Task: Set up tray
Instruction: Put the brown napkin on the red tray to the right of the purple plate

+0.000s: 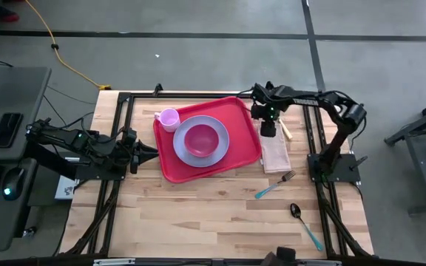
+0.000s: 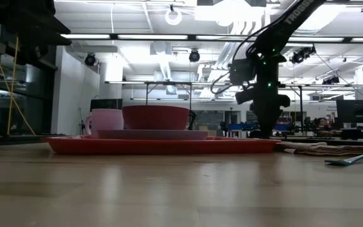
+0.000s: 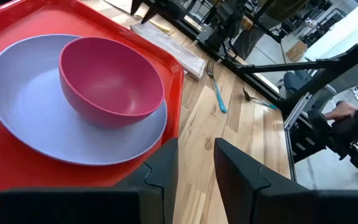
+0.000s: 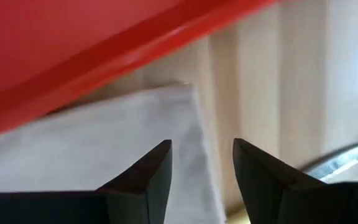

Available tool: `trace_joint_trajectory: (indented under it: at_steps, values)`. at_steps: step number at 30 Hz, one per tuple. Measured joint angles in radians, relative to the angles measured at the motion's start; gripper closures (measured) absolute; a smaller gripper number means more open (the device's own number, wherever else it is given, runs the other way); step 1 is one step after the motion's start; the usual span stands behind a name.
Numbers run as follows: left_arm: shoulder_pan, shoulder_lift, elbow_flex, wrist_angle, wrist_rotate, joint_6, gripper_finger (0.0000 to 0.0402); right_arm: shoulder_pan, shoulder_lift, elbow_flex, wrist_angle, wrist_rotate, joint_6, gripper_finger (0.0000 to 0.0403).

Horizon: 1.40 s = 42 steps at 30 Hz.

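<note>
A: What lies nearest?
B: A spoon point(image 1: 302, 222) and fork point(image 1: 274, 185) on the surface point(image 1: 198, 214). Beyond them the tray point(image 1: 170, 166) holds plate point(image 1: 187, 151), bowl point(image 1: 200, 138) and cup point(image 1: 169, 118).
A: The grippers?
B: Left gripper point(image 1: 148, 154) waits just left of the tray, fingers slightly apart, empty. Right gripper point(image 4: 202, 163) hangs over the napkin point(image 1: 276, 155), fingers parted, empty.

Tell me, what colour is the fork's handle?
Light blue, on the metal fork with the plastic handle lying on the wooden table; clearest in the left wrist view.

At frame centre the tray point(image 1: 171, 165) carries a plate point(image 1: 191, 154) holding a bowl point(image 1: 200, 138), cup point(image 1: 169, 119) at its upper left, napkin point(image 1: 275, 155), fork point(image 1: 275, 184) and spoon point(image 1: 305, 225) to the right.
</note>
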Motion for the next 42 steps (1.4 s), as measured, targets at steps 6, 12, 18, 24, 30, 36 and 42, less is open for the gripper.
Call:
trace_joint_trajectory:
  at_steps: [6,12,18,24,30,36,42]
  values:
    - [0.0,0.0,0.0,0.002,-0.005,0.0,0.0268,-0.052,0.0,0.0,-0.03,-0.066,-0.037,0.0253]
    - [0.0,0.0,0.0,0.003,-0.007,0.0,0.0268,-0.057,0.0,-0.023,-0.029,-0.08,-0.051,0.0253]
    - [0.0,0.0,0.0,0.002,-0.01,0.0,0.0268,-0.057,0.0,-0.045,0.006,-0.053,-0.051,0.0253]
    - [0.0,0.0,0.0,0.002,-0.01,0.0,0.0268,-0.057,0.011,-0.045,0.024,-0.073,-0.05,0.0253]
    - [0.0,0.0,0.0,0.002,-0.01,-0.001,0.0268,-0.056,0.091,-0.04,0.024,-0.064,-0.051,0.0254]
    - [0.0,0.0,0.0,0.002,-0.009,-0.016,0.0268,-0.055,0.122,-0.041,0.027,-0.05,-0.052,0.0254]
    - [0.0,0.0,0.0,0.001,-0.009,-0.019,0.0268,-0.056,0.122,-0.043,0.029,-0.05,-0.055,0.0259]
